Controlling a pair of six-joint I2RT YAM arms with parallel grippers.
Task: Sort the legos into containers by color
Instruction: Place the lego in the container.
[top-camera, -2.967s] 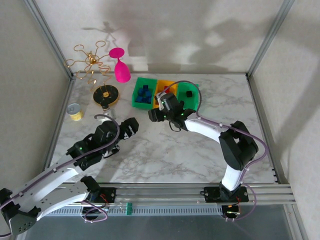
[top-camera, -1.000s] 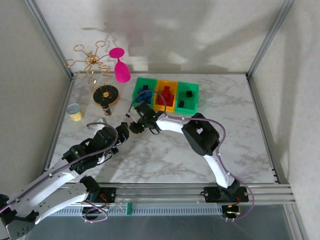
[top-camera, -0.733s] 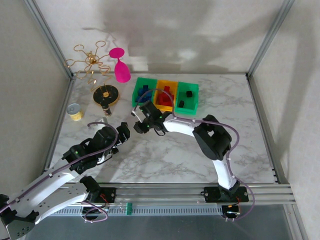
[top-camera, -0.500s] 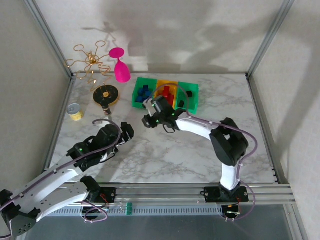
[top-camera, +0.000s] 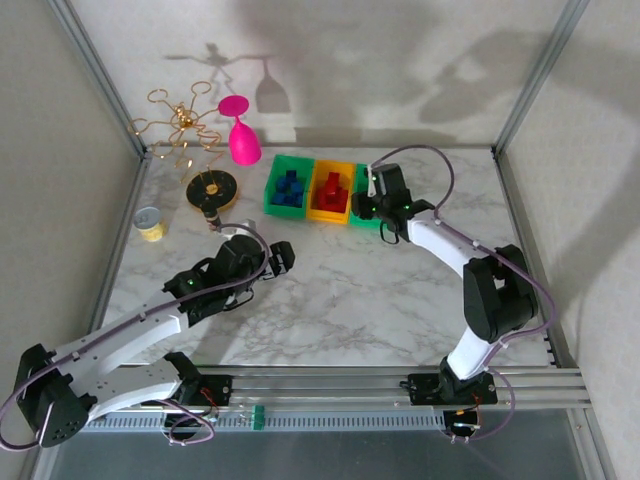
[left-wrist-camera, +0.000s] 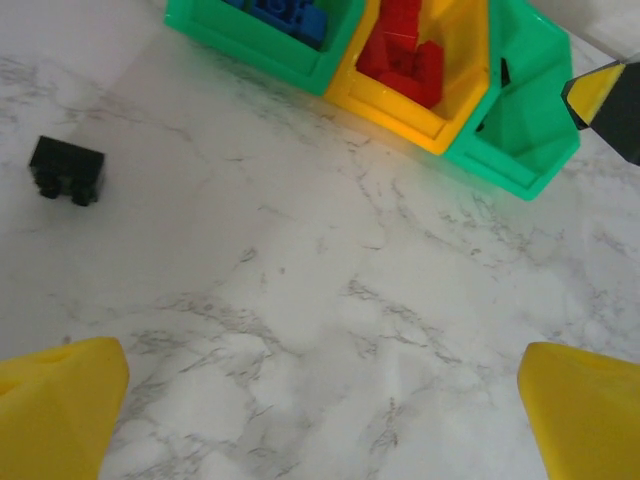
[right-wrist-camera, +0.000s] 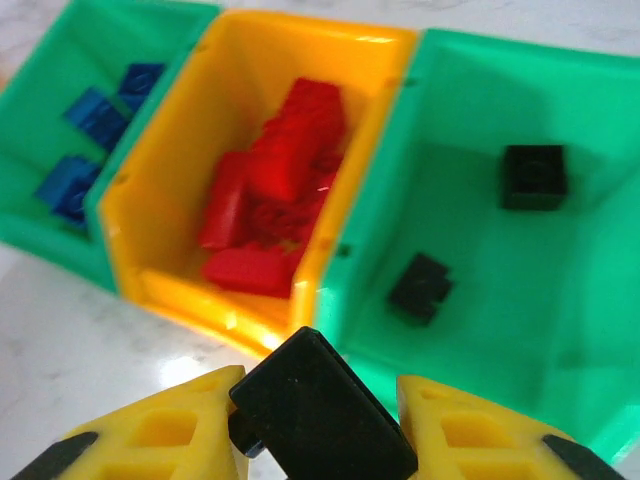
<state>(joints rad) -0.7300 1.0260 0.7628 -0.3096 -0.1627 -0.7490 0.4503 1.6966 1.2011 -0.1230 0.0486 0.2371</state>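
White marble-pattern tabletop, smooth and grey-veined, almost bare, so the sort looks nearly finished.

Three open-topped rectangular glossy plastic bins stand in a row at the far side, touching wall to wall.
- Left green bin: blue studded plastic bricks only.
- Middle yellow-orange bin: a heap of red studded bricks.
- Right green bin: two black bricks, well apart, one toward the far wall and one nearer the middle.

No mixed colours seen in any bin.

Right pincer, yellow fingers, is narrow and clamped on a small black plastic brick, smooth flat face up. It hangs over the near rims where the yellow-orange and right green bins meet. Judged step: carry it over the right green bin and drop it, so this brick is not yet sorted.

Left pincer, yellow fingertips, is spread wide and empty, well above the tabletop and facing the bins.

Left to do: one loose black brick, studs toward the camera, lying flat on the tabletop in front of the left green bin and apart from it. By my count two black bricks remain. No stray blue or red is visible.

Off-task items sit at the far left:
- a gold wire stand
- a pink goblet, upside down
- a small yellow tin can
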